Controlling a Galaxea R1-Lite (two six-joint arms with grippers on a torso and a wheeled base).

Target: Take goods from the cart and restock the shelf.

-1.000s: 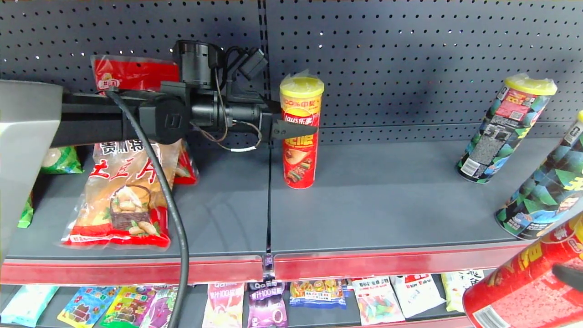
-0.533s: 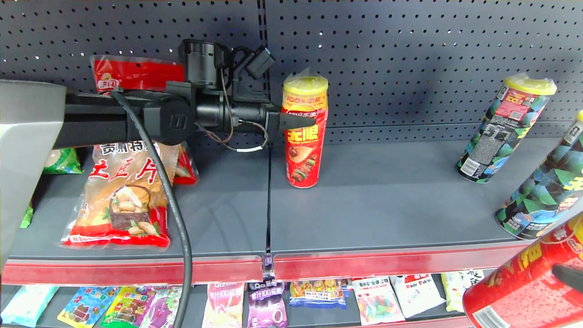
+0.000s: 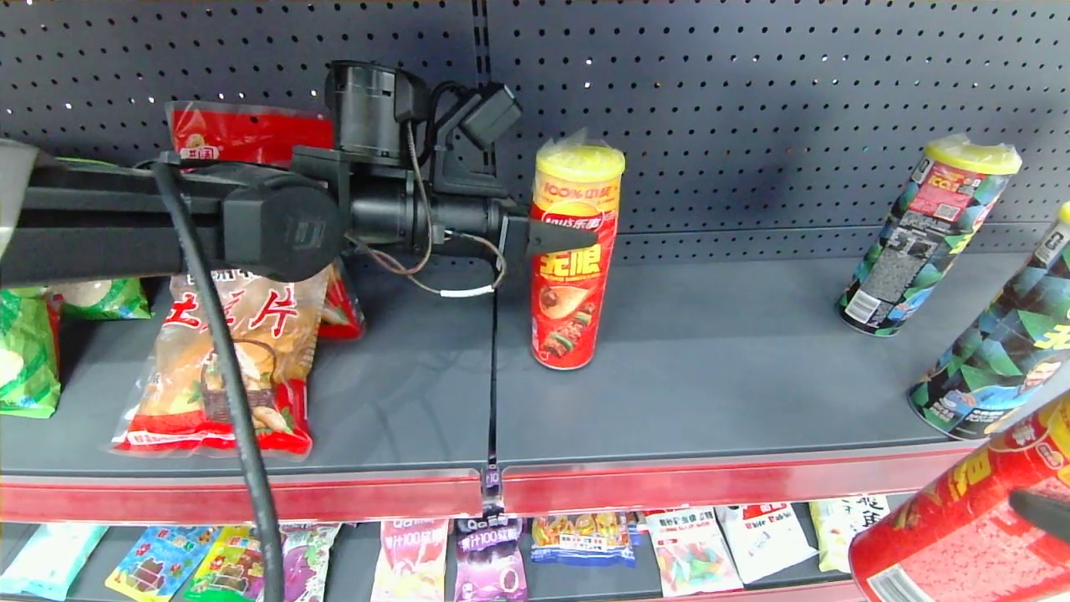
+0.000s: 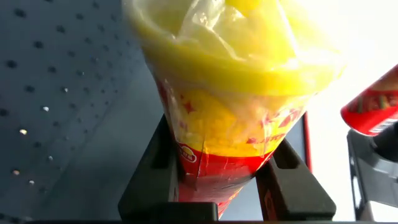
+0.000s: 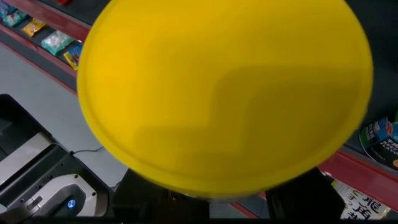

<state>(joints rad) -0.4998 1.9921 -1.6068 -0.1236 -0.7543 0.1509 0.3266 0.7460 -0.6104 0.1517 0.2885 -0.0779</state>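
Left claw: claw (image 3: 577, 237) was closed on a red can (image 3: 573, 284), high on the body just under the yellow lid; one finger (image 3: 558, 237) crossed the front, the other lay behind.
Can position: over the shelf (image 3: 710, 368), mid-span, near the back panel. Base at shelf level; contact could not be confirmed.
Axis: long axis about upright. The arm came in from the robot's left, level with the shelf, so the can lay straight ahead of the claw, to the robot's right.
Judgement: if the base is seated, the next move needs the fingers to part and the arm to draw back left without brushing the can over.
Right claw: claw (image 3: 1028, 512) gripped a second can (image 3: 961, 535), low and in front of the shelf edge, at the robot's right.
Nearer arm: left arm lay nearer the bare stretch between the can and the dark cans.
Count: red cans, two; dark cans, two (image 3: 928, 238) (image 3: 995, 351), at shelf right; bags (image 3: 226, 359), at least four, at shelf left.
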